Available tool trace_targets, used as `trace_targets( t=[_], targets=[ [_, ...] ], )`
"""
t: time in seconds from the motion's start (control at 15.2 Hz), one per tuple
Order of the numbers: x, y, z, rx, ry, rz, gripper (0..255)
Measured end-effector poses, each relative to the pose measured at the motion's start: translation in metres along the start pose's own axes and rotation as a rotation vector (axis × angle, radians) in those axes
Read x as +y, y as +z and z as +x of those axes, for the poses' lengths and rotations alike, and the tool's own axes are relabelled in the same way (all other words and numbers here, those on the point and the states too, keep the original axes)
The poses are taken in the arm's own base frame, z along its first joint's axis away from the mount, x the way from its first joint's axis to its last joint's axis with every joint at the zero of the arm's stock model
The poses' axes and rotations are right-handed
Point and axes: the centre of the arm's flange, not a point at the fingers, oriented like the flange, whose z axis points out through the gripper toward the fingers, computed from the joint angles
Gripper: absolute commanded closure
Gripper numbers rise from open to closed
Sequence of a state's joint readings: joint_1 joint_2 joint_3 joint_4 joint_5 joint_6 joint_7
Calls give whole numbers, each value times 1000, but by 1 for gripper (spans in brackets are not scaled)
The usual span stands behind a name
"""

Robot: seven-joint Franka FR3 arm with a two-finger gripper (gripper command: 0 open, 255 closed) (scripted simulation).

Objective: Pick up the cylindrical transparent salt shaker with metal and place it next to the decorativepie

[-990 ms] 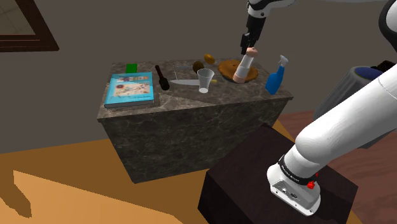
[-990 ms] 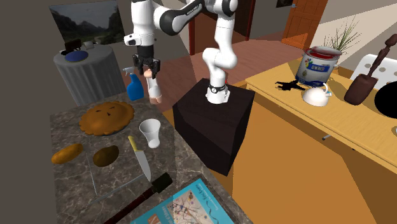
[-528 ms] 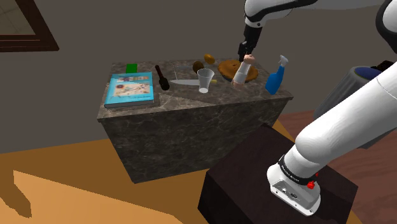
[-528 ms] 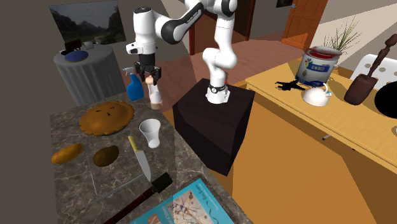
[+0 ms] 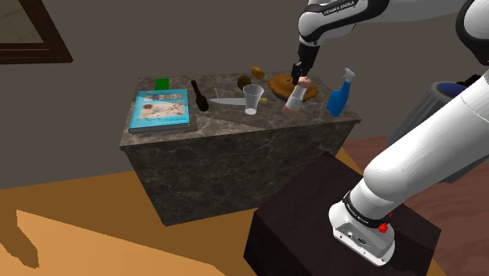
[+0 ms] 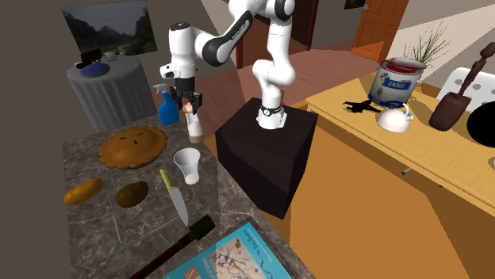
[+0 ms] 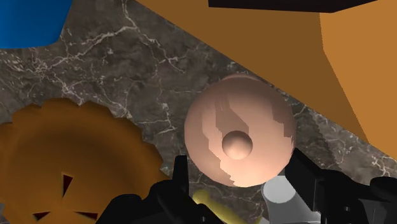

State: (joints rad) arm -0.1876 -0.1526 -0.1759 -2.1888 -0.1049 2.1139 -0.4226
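The salt shaker point(image 5: 295, 96) has a pale body and a rounded pinkish cap point(image 7: 238, 137). It leans a little beside the brown scalloped pie point(image 5: 283, 82), near the stone counter's stand-side edge. My gripper point(image 5: 300, 76) comes down from above and is shut on the cap. In the wrist view the fingers point(image 7: 180, 175) press both sides of the cap, with the pie point(image 7: 63, 159) close beside it. In the second exterior view the shaker point(image 6: 193, 125) hangs under the gripper point(image 6: 188, 100), past the pie point(image 6: 132, 147). I cannot tell whether its base touches the counter.
A blue spray bottle point(image 5: 339, 94) stands just beyond the shaker. A clear cup point(image 5: 252, 99), a knife point(image 5: 227, 100), two brown lumps point(image 6: 131, 193) and a blue book point(image 5: 161, 108) share the counter point(image 5: 235, 149). The black stand point(image 5: 329, 227) sits below the counter's edge.
The gripper has come down with the shaker in it and shifted toward the counter's stand-side edge, so the shaker is now low beside the pie.
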Motion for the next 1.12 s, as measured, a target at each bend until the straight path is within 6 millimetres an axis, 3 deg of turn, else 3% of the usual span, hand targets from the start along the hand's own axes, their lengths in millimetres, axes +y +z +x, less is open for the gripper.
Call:
trace_targets(
  t=[0.59,0.99,1.06,1.12],
  targets=[
    [-5,46,0,0,0,0,255],
    [-5,50,-1,0,0,0,255],
    [-5,50,-1,0,0,0,0],
    [-5,50,-1,1,0,0,0]
  ],
)
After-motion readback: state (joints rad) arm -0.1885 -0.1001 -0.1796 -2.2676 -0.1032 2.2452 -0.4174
